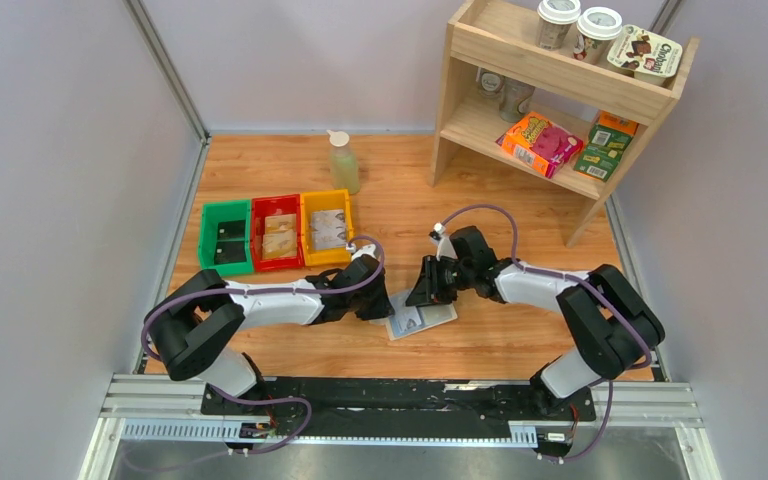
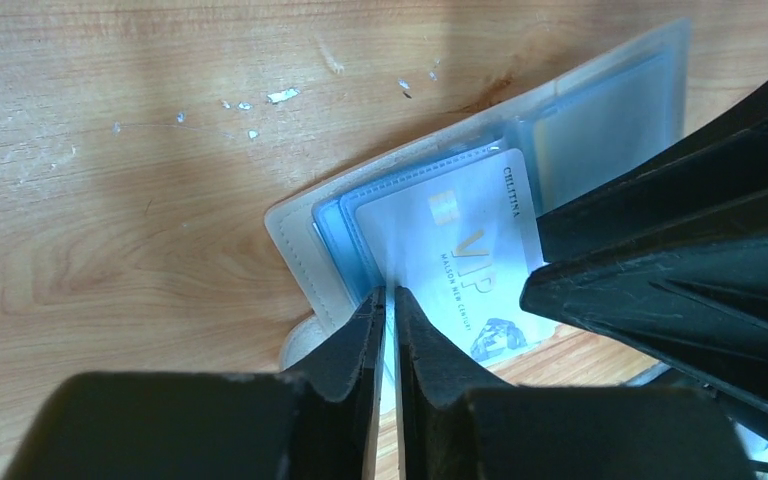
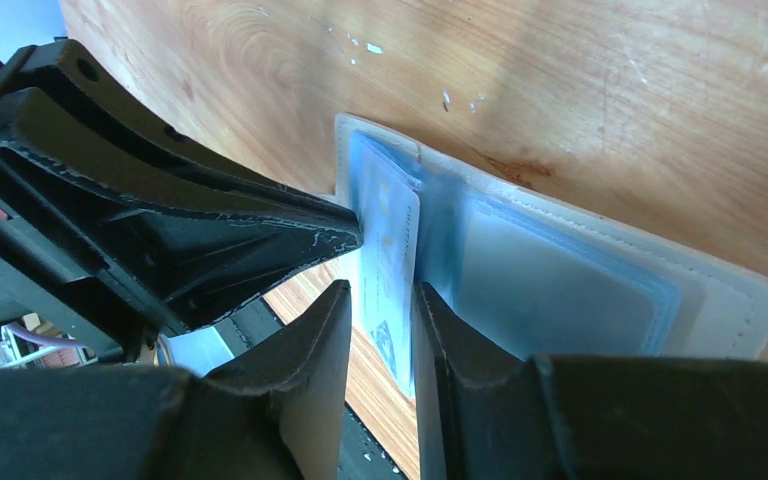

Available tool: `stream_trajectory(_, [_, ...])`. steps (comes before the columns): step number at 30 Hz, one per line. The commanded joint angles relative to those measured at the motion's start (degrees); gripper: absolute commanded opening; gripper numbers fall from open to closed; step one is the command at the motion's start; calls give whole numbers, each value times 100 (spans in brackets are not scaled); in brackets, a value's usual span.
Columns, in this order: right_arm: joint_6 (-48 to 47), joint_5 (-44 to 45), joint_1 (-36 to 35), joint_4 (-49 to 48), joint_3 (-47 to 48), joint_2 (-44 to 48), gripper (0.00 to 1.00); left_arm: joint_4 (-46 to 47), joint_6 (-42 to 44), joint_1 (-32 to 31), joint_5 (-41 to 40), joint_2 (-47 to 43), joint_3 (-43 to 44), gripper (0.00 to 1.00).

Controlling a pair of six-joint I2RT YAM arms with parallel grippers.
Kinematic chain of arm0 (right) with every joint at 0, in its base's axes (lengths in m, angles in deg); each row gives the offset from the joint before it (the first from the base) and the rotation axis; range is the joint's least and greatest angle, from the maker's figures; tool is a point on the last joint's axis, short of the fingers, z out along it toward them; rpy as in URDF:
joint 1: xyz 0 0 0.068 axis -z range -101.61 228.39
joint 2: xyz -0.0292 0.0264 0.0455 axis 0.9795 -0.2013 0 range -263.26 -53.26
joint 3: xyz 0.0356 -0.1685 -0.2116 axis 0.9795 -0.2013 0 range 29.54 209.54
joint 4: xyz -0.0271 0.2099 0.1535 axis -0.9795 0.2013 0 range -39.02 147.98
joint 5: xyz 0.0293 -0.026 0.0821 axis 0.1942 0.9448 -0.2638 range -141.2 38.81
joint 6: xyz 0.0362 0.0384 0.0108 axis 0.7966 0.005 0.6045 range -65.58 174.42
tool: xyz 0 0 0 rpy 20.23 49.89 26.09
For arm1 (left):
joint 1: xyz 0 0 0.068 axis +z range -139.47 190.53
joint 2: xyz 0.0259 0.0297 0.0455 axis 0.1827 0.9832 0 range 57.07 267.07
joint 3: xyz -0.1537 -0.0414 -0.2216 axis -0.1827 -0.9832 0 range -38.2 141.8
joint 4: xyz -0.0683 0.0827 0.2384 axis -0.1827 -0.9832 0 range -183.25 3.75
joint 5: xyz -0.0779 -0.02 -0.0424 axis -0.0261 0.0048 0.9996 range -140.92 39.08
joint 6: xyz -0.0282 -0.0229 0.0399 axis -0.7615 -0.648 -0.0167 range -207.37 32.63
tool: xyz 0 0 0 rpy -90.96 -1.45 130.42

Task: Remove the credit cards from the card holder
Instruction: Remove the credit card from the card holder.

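Several cards [image 1: 280,238]: already in bins [image 1: 276,199].
One card [image 2: 450,250]: half out of holder [image 1: 434,318], open on table.
Left gripper [image 2: 388,295]: nearly pressed together, tips at holder's edge.
Right gripper [image 3: 375,300]: slightly spread over card.
Remaining: pull it free, probably the last.

Pale wooden desk [image 2: 110,220] with smooth matt grain and small white scuffs, pale beige stitched leather-like card holder [image 3: 750,300] lined in glossy clear plastic, glossy silvery grey plastic credit card [image 2: 460,260], matt black plastic left gripper [image 2: 391,300], edges scratched

"VIP" and "CHLITINA" on silvery card [image 2: 460,260]
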Motion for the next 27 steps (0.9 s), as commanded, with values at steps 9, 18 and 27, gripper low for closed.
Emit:
stream_trajectory(9, [195,-800,-5,-917,-36,-418,28,-639,410,41,-440,300,283,12])
stream_trajectory(18, [301,-986,-32,-1172,95,-990,30,-604,436,41,-378,379,309,10])
stream_trajectory(27, [398,-1100,-155,-1313,210,-1166,36,-955,665,41,-378,607,546,7])
